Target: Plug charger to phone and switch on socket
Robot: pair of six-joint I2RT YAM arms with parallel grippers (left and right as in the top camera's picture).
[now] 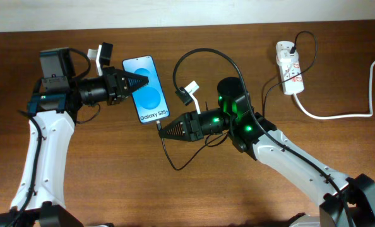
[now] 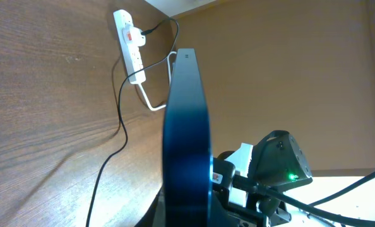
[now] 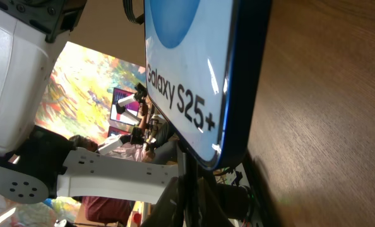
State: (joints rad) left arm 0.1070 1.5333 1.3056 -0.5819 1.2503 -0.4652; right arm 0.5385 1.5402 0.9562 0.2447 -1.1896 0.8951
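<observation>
Where the fingers of the left gripper (image 1: 139,82) meet, they are clamped on one long edge of the phone (image 1: 151,94), with one finger lying over the lit blue screen. The left wrist view shows the phone edge-on. At the phone's lower end, the right gripper (image 1: 163,130) has its fingers drawn to a narrow point against the bottom edge, pinching the end of the charger (image 1: 203,53). The connector tip itself is visible in the overhead view. Beneath both grippers lies a brown wooden table (image 1: 112,183), with a tan wall (image 2: 301,75) beyond. From the right fingers the black cable loops back past the arm to the socket (image 1: 289,67), well behind that gripper, and is plugged in there. A thick white cord (image 1: 339,115) leads away from the socket.
</observation>
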